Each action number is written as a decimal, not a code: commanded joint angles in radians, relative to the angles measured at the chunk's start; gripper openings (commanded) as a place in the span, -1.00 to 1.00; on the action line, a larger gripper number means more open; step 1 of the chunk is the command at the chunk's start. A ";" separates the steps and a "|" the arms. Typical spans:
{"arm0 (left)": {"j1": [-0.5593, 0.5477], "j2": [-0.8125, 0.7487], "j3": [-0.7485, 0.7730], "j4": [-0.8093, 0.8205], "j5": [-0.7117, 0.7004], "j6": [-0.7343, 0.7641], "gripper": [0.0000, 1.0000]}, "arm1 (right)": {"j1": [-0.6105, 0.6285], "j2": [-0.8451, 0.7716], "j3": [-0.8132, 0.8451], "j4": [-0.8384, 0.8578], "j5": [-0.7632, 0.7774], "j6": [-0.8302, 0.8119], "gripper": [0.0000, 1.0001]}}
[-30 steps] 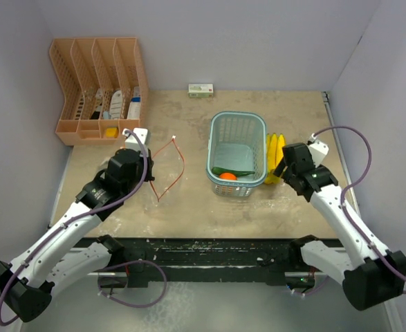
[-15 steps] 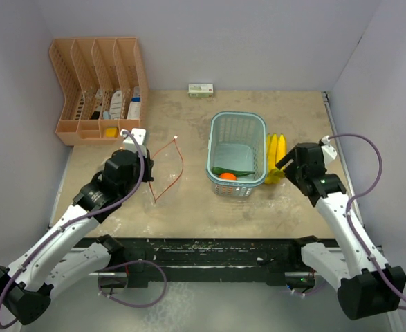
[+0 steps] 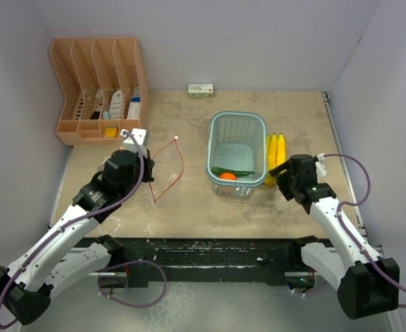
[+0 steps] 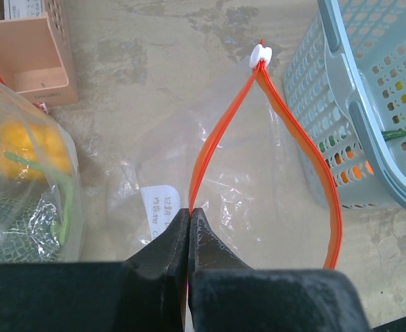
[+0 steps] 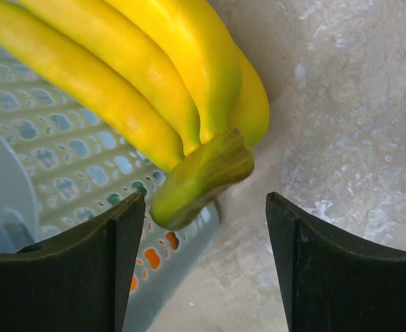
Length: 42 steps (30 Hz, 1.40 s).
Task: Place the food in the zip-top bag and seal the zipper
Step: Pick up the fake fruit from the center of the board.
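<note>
At the far left, the left gripper was clamped shut on the orange zipper edge of the clear bag, lifting that edge so the mouth stood open in a long loop that ran away from the fingers to the white slider. The bag lay on the table just left of the blue basket, near it but apart. Inside the basket were the small orange fruit and the long green vegetable, both at its near end; none of the food could be seen in the open bag. To the right of the basket, touching its wall, lay the bananas, their long axis running away from the robot and their stem end pointing back toward it. The right gripper sat low at that near end, and its wrist view showed the jaws held wide with the green stem between the two fingers, neither pad touching it. The bananas therefore lay straight ahead of the right gripper and well apart from the left, so the right arm was plainly the one to take them. Judging by that line-up, the grasp would need only a closing on the stem, followed by a carry leftward over the basket to the open mouth.
</note>
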<state>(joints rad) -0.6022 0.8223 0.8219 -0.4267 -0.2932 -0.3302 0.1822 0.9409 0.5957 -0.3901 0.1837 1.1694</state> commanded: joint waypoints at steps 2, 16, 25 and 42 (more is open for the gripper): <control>0.004 -0.009 0.014 0.047 0.012 -0.002 -1.00 | -0.004 -0.008 0.035 0.075 0.058 0.062 0.45; 0.004 -0.017 0.012 0.041 0.017 0.000 -1.00 | -0.009 0.107 -0.030 0.230 0.063 0.063 0.12; 0.004 -0.016 0.013 0.041 0.016 0.000 -1.00 | -0.016 0.026 -0.040 0.155 0.129 0.039 -0.99; 0.004 -0.005 0.020 0.033 0.011 0.009 -1.00 | -0.015 -0.304 0.285 0.082 0.366 -0.533 -1.00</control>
<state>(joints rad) -0.6022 0.8200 0.8219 -0.4271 -0.2836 -0.3298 0.1677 0.6662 0.8268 -0.4282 0.5896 0.8646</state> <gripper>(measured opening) 0.007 0.265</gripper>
